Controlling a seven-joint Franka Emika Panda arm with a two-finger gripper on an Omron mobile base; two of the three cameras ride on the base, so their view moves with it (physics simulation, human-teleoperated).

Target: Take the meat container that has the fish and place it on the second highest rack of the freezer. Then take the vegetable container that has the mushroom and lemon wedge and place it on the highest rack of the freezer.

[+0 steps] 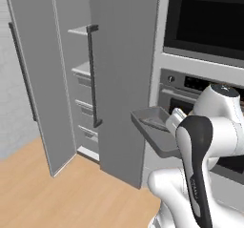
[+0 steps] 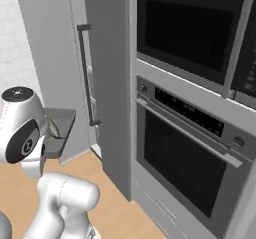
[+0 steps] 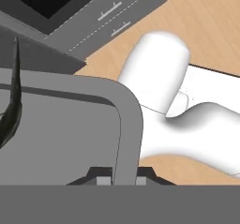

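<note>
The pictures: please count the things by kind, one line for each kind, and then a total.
Grey tray held by the gripper: 1
Dark fish in it: 1
Freezer, doors open: 1
Black ovens: 2
Total: 5

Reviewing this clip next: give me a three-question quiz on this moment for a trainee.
1. True or false: the freezer stands with a door open.
2. What lies in the grey container held up in front of the arm: A) a mushroom, B) the fish, C) a lemon wedge?
3. Fill in: the gripper is clamped on the container's ____.

Key
1. True; pale shelves and drawers show inside.
2. B.
3. Rim; a fingertip sits on each side of the wall in the hand view.
</note>
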